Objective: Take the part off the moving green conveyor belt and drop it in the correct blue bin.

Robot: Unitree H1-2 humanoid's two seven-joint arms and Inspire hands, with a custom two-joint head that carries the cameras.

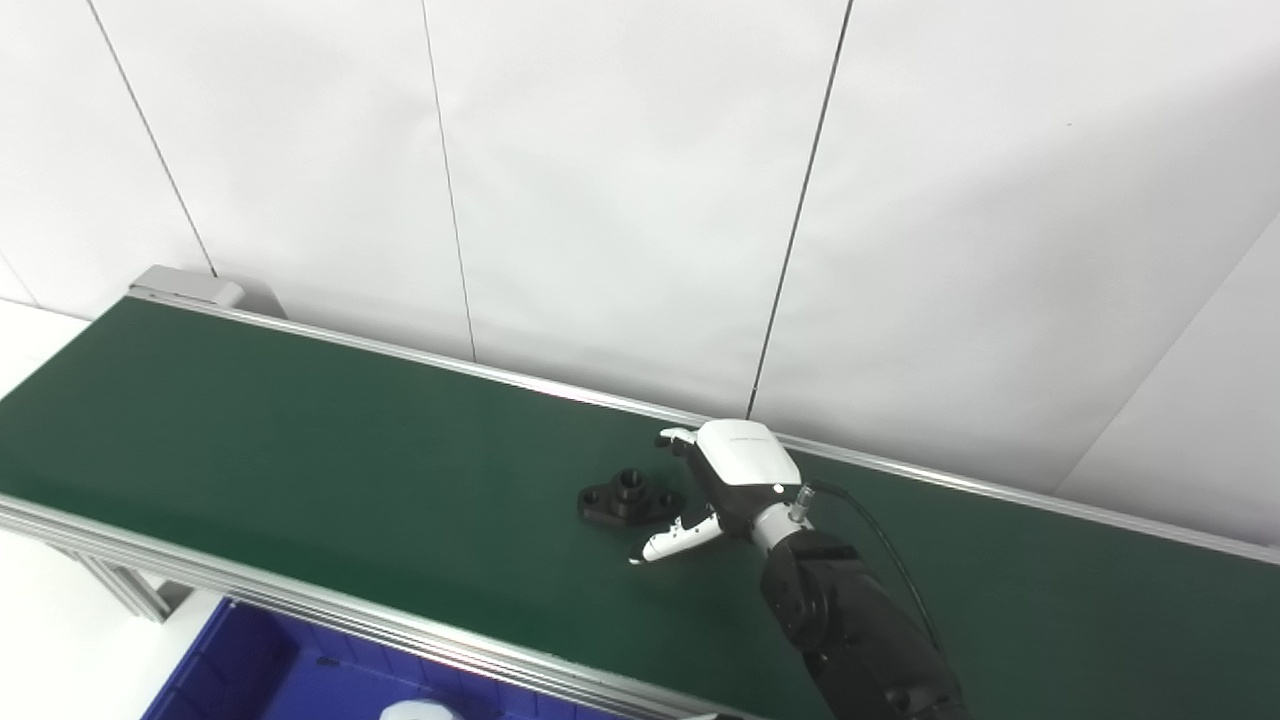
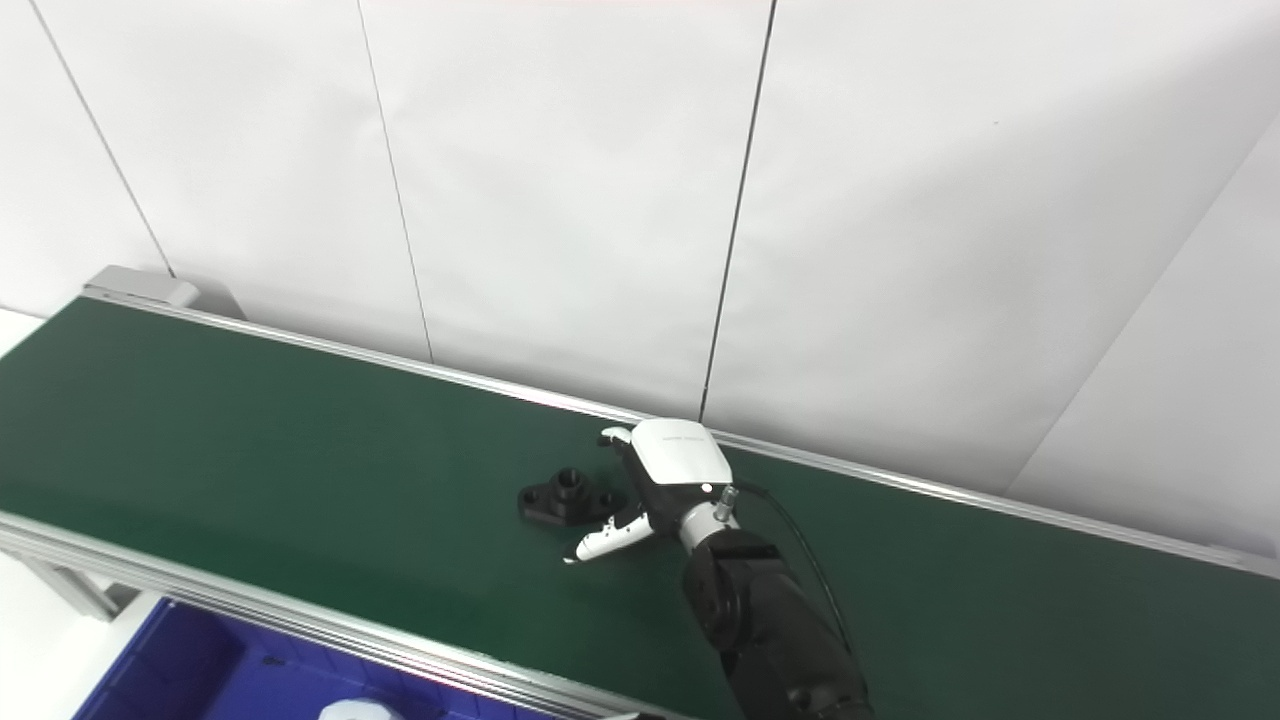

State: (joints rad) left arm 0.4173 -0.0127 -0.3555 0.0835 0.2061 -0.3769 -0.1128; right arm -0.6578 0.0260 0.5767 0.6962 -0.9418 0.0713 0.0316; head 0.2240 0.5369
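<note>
Right hand (image 1: 722,480) reaches over the green conveyor belt (image 1: 300,440) on a black arm (image 1: 860,630) that enters from the bottom edge, right of centre. Its white back faces up. The fingers (image 1: 678,438) point left along the belt and curl downward; the thumb (image 1: 680,538) juts out toward the near side, well spread from the fingers. The hand stands wide and holds nothing.

A black part (image 1: 628,496) lies flat on the belt just beside the hand, on its left. The part has a raised round collar in the middle and a flat base with lobes on either side. Its right end sits between the fingers and the thumb; whether any fingertip touches it cannot be told.

Aluminium rails (image 1: 300,600) run along both long edges of the belt. Below the near rail, a blue bin (image 1: 250,670) shows at the bottom edge, with a white object (image 1: 420,710) partly visible inside it. White wall panels (image 1: 620,180) stand behind the belt.

Left hand is out of view.
</note>
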